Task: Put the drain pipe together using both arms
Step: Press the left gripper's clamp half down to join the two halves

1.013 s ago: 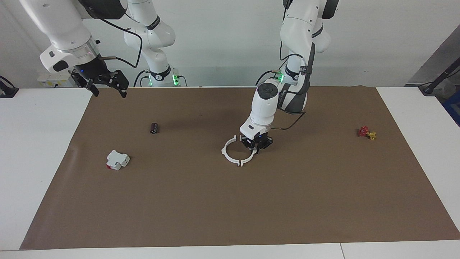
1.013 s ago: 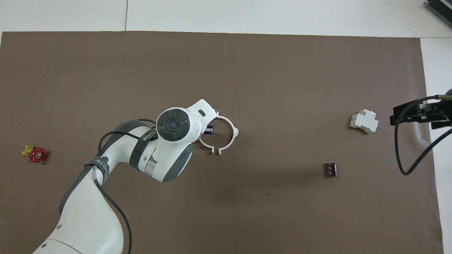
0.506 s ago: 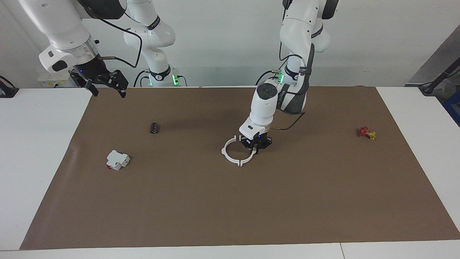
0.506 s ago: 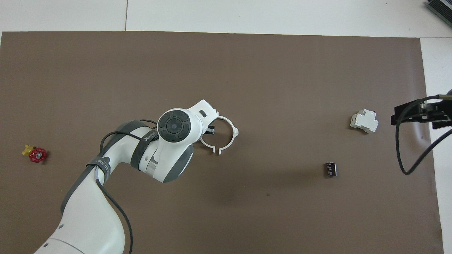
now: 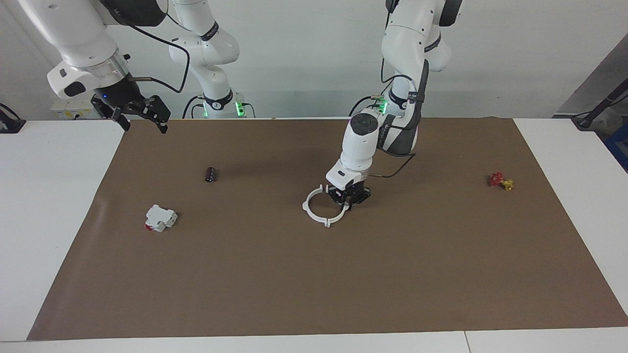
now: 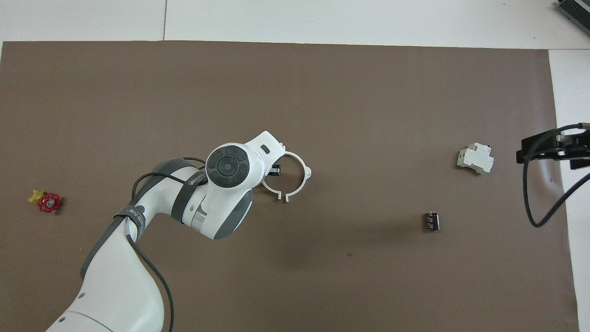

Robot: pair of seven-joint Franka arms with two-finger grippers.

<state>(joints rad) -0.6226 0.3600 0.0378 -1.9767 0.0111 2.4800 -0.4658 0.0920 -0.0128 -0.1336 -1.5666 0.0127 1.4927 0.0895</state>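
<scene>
The drain pipe lies as two thin white half-ring arcs on the brown mat near its middle, their ends close together in a ring shape. One arc (image 5: 308, 208) (image 6: 304, 173) lies free, toward the right arm's end. The other arc (image 5: 338, 217) (image 6: 268, 187) runs under my left gripper (image 5: 349, 200) (image 6: 275, 170), which stands low at the mat and is shut on it. The wrist hides most of that arc in the overhead view. My right gripper (image 5: 146, 127) (image 6: 551, 150) hangs open and empty, high over the mat's edge at the right arm's end.
A blocky white box with a red end (image 5: 160, 218) (image 6: 475, 158) and a small dark cylinder (image 5: 211, 174) (image 6: 431, 221) lie toward the right arm's end. A red-and-yellow valve (image 5: 500, 181) (image 6: 46, 201) lies toward the left arm's end. The brown mat (image 5: 314, 284) covers the table.
The right gripper has drifted a little outward toward its end of the table. The left gripper stays shut at the arc and has barely shifted.
</scene>
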